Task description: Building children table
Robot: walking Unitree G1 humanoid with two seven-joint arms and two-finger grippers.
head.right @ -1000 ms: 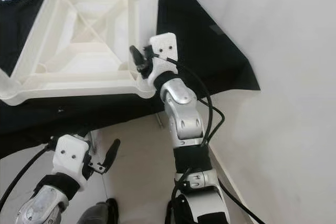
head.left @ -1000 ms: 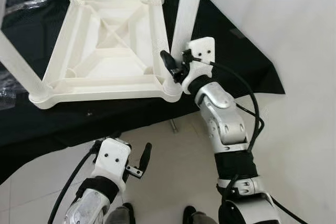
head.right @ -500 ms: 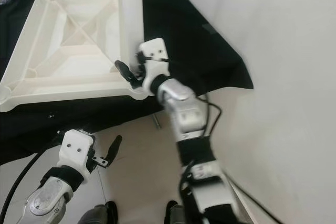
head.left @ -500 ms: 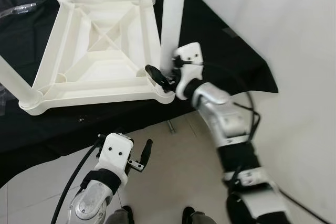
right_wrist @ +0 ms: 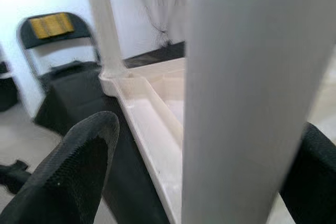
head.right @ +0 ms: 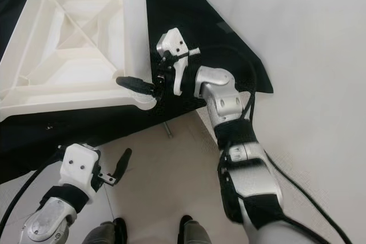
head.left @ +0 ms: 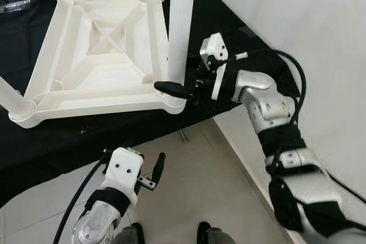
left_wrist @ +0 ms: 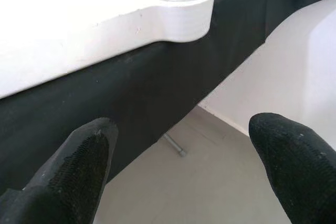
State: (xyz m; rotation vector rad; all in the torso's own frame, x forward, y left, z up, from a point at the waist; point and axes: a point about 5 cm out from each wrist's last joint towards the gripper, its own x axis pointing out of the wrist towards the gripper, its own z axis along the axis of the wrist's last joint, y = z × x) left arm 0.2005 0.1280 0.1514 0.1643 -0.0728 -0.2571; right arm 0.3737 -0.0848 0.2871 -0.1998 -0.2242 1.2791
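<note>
The upturned children table (head.left: 103,55) is smooth cream plastic with a soft sheen, its ribbed underside moulded in one piece, and the leg (head.left: 178,27) at my right end effector (head.left: 171,88) is the same plain plastic tube. Matt black cloth (head.left: 51,141) covers the surface beneath it. My end effector fingers (left_wrist: 79,166) look like black rubber with a fine woven texture. My arms (head.left: 266,104) are glossy silver metal. The floor (head.left: 194,187) is pale, smooth tile.

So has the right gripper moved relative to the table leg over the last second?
Yes. The right gripper has rotated about the near-corner table leg: its wrist swung out to the robot's right, fingers now straddling the leg's base.
</note>
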